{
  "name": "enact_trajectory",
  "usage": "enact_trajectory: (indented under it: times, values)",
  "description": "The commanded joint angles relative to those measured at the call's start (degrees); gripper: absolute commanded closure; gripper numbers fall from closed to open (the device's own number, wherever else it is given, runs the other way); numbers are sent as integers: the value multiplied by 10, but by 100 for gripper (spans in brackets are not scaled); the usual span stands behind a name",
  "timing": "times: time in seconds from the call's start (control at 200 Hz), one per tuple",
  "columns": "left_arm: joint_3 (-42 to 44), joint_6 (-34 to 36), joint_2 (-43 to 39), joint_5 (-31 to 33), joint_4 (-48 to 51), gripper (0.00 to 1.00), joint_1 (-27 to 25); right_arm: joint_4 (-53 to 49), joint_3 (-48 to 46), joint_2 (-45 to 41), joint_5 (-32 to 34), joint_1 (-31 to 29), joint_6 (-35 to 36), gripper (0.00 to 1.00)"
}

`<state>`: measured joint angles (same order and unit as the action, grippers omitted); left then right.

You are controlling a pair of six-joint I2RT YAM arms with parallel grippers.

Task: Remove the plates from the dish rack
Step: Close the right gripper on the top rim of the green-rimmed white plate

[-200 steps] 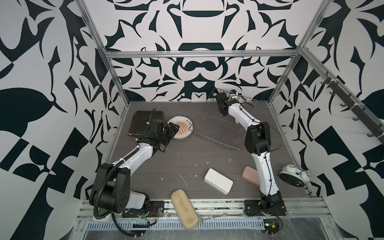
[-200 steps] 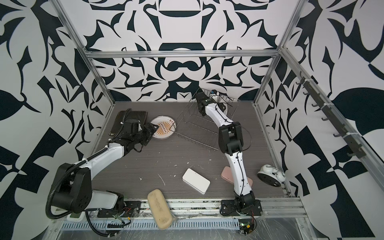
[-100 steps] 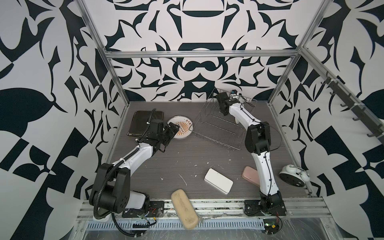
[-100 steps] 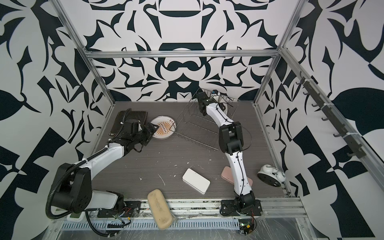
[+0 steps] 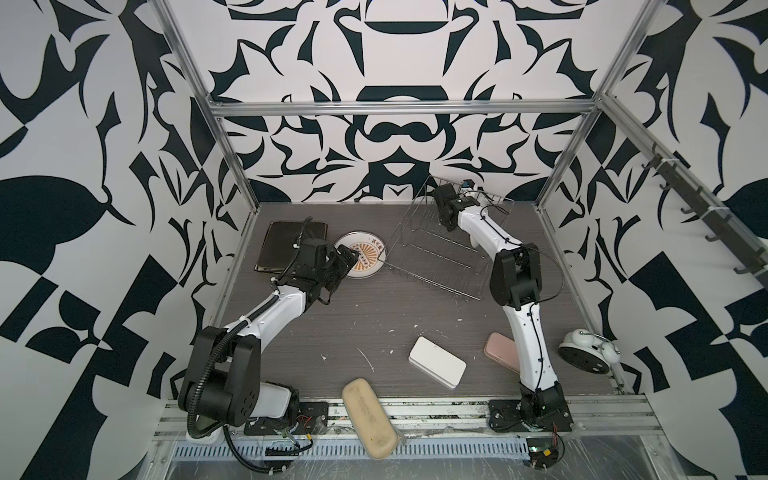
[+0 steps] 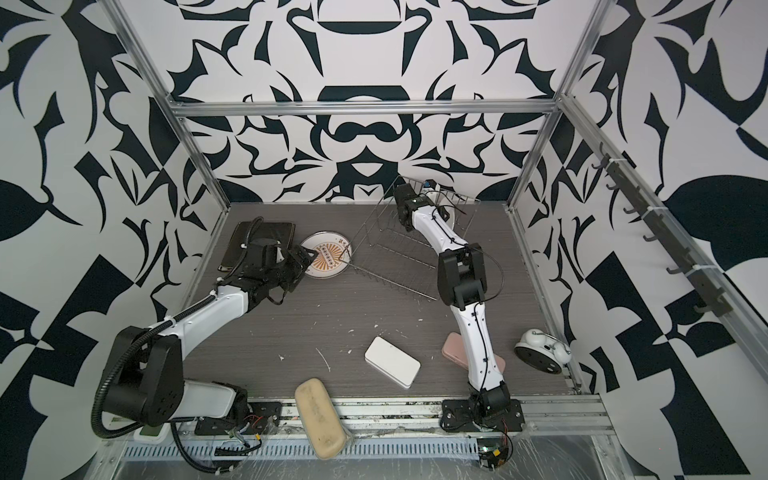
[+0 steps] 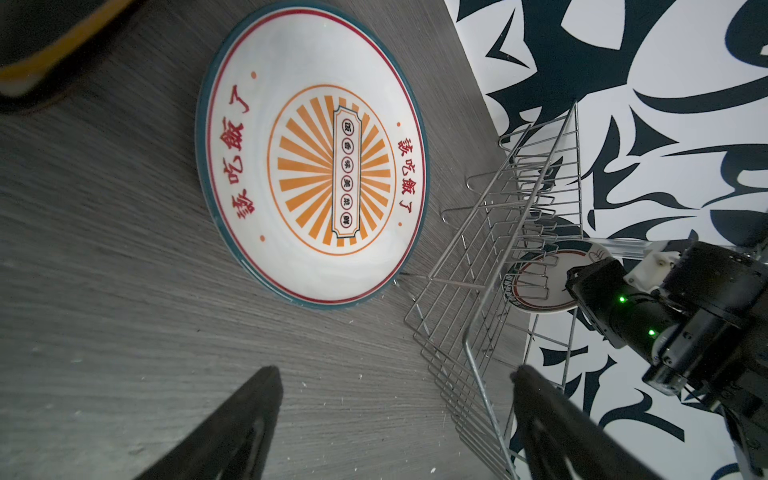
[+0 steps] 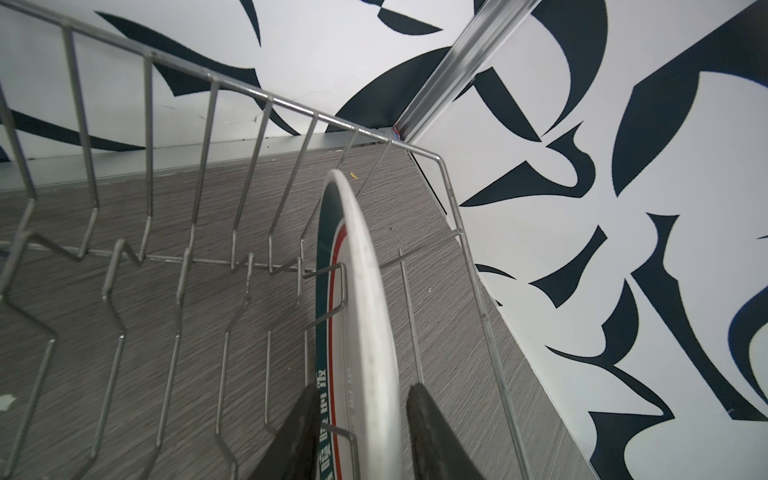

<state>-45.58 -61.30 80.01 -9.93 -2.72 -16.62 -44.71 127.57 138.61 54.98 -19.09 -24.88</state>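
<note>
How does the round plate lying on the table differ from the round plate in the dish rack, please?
Pose: the table plate lies flat, face up; the rack plate stands on edge between prongs of the dish rack.
Grip: no pincer holds the table plate; the right pincer straddles the rack plate's rim.
Both are round and white with a teal-and-red border.

Two round printed plates [image 5: 365, 259] [image 8: 370, 311], one wire rack [image 5: 432, 253], one black plate stack [image 5: 282, 245], three oblong cases [image 5: 436, 368] [image 5: 498, 351] [image 5: 370, 417], one clock [image 5: 586, 353]
</note>
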Motion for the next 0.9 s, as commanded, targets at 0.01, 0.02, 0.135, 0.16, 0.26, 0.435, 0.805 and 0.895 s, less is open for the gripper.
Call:
enact_trajectory:
  times: [0.01,0.02,0.135,0.16,0.26,0.435,0.805,0.895]
  values:
    - [-1,2,-3,2,5,9,0,2,22,-6,5,2,-9,63]
    - [-2,2,-3,2,5,9,0,2,22,-6,5,2,-9,63]
    - [-2,2,-4,2,5,9,0,2,22,-6,0,3,-10,65]
    - [-1,2,-4,2,5,9,0,2,22,-6,1,2,-10,65]
    - [-3,2,-4,2,7,9,0,2,22,-6,1,3,-11,67]
    - [-2,2,-5,2,7,9,0,1,22,-7,0,3,-14,71]
    - [-1,1,-7,0,8,9,-1,2,21,-10,0,2,-18,75]
    - [1,0,-7,1,8,9,-1,2,21,-10,3,3,-18,76]
